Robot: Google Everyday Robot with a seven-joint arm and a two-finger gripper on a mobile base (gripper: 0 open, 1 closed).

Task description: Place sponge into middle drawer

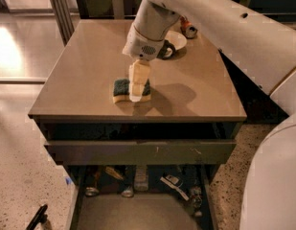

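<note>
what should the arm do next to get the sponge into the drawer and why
Probably lower the gripper the last bit and take hold of the sponge. The gripper is lined up over the sponge's middle, and the sponge lies flat on the cabinet top, not lifted. The middle drawer already stands open below the front edge, so only the grasp seems to be missing.
</note>
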